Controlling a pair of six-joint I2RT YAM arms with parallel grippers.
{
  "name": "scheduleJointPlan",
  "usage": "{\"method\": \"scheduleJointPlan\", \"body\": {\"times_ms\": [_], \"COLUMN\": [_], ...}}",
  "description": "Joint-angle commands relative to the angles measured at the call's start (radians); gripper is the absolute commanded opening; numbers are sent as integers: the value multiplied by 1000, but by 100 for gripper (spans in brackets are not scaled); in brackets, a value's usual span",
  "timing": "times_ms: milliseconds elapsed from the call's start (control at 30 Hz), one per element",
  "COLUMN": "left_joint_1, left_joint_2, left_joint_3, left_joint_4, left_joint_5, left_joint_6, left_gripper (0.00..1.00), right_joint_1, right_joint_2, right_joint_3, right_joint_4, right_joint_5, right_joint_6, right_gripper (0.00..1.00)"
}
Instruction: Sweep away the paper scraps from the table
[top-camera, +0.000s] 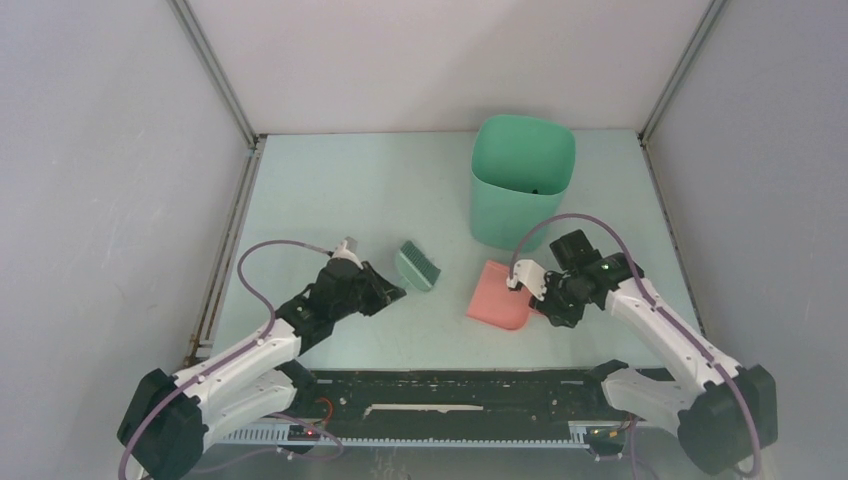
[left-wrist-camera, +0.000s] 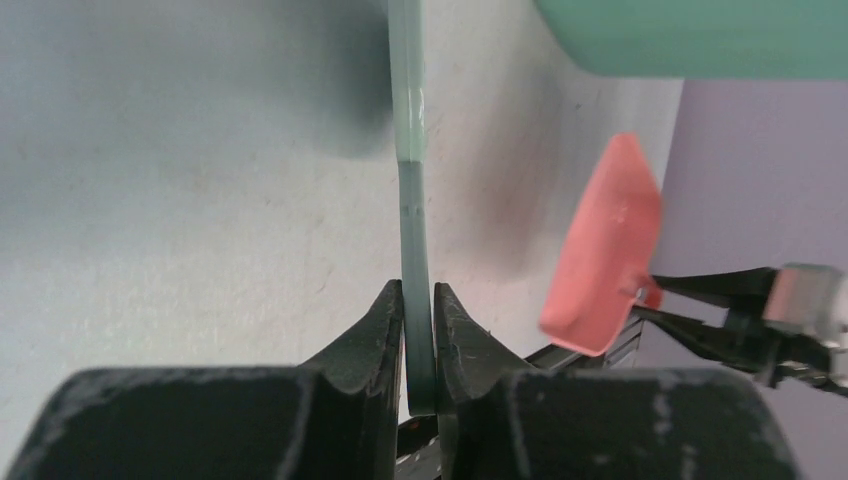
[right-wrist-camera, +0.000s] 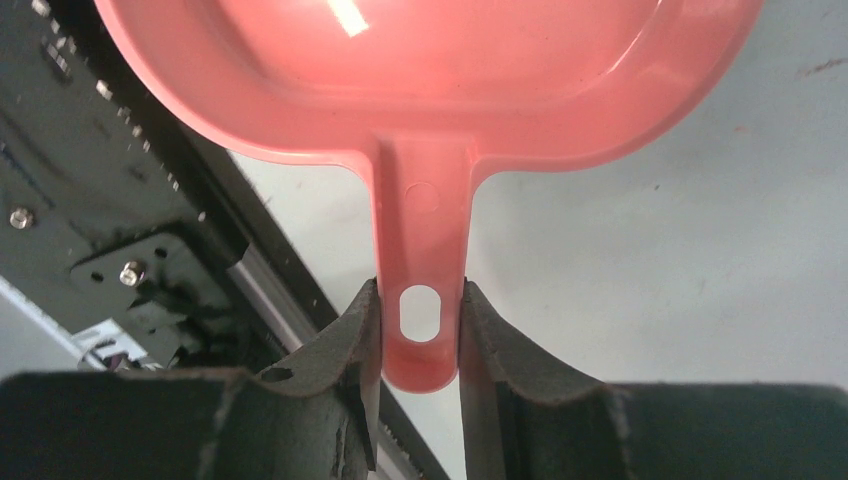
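No paper scraps show in any view. On the pale mint table (top-camera: 350, 190), the green hand brush (top-camera: 417, 267) sits with its bristle head toward the middle. Its thin handle (left-wrist-camera: 415, 250) runs back between the jaws of my left gripper (top-camera: 388, 290), which press close on both sides of it (left-wrist-camera: 418, 300). The pink dustpan (top-camera: 498, 298) sits just right of the brush, in front of the bin. My right gripper (top-camera: 538, 300) is shut on the pan's handle, pinching the end with the hanging hole (right-wrist-camera: 420, 312). No scraps lie in the visible part of the pan's bowl (right-wrist-camera: 430, 100).
A tall mint-green bin (top-camera: 522, 180) stands at the back right, close behind the dustpan, and its lower edge shows in the left wrist view (left-wrist-camera: 700, 35). Metal rails run along the table's left and right sides. The black base rail (top-camera: 450, 390) crosses the near edge.
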Motion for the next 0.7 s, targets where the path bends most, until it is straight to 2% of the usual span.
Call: {"method": "scheduleJointPlan", "body": {"times_ms": [0,200,267,300,333,400,433,467,500,667], "left_joint_1": [29,40,45,48,48,48,48,49,48,48], "left_joint_2": [36,143,187,204,222,236,231,221,201,88], "left_joint_3": [100,111,121,125,132,145,150,148,144,137], "left_joint_4": [95,189,198,197,185,124,82,44,9,-164], "left_joint_5": [-18,-7,2,4,4,-8,-20,-35,-43,-162], "left_joint_6": [-12,-55,-62,-61,-57,-43,-33,-19,-5,82], "left_gripper": [18,18,18,21,26,47,50,52,54,60], "right_joint_1": [63,102,104,105,107,106,103,100,95,57], "right_joint_2": [80,184,204,208,207,194,182,165,147,40], "right_joint_3": [2,5,13,18,22,31,33,33,33,33], "right_joint_4": [149,236,242,238,227,194,172,150,131,61], "right_joint_5": [10,19,11,11,19,35,38,38,33,0], "right_joint_6": [85,137,147,151,156,163,163,164,165,191], "right_gripper": [7,6,8,12,20,44,55,91,99,100]}}
